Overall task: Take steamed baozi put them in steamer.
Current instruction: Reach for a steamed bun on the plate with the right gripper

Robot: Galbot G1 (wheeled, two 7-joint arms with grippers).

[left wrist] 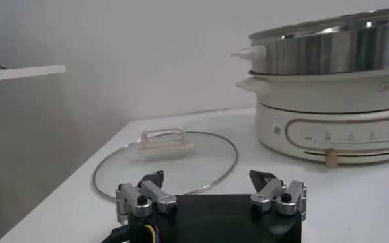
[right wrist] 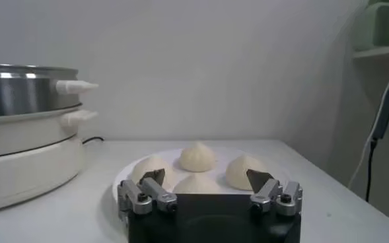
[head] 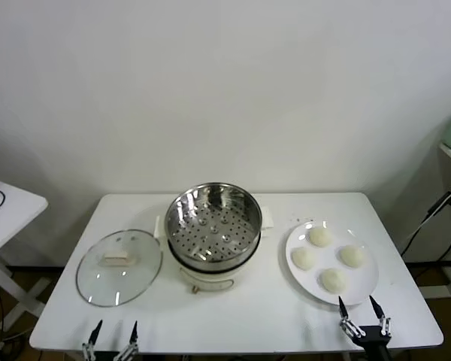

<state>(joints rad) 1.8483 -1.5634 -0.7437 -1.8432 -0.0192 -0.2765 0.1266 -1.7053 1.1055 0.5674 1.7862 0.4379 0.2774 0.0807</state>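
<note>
A: What was the biggest thing there?

B: A white table (head: pixel 233 316). At its middle stood the steamer (head: pixel 213 223), a shiny perforated basket on a cream pot base (left wrist: pixel 333 125).

A: Any writing on it?

B: The base had a control panel with small marks and faint lettering at its upper right, too small to read.

A: And beside it?

B: The glass lid (head: pixel 119 267) lay flat to the left, cream handle up. A white plate (head: pixel 364 289) sat to the right, apart from the pot, carrying the four steamed baozi (head: pixel 319 236), none in the basket.

A: The claws?

B: The left gripper (head: pixel 114 331) hovered at the near edge, just near of the lid, fingers spread wide, holding nothing. The right gripper (head: pixel 361 306) was at the plate's near rim, likewise spread and empty.
</note>
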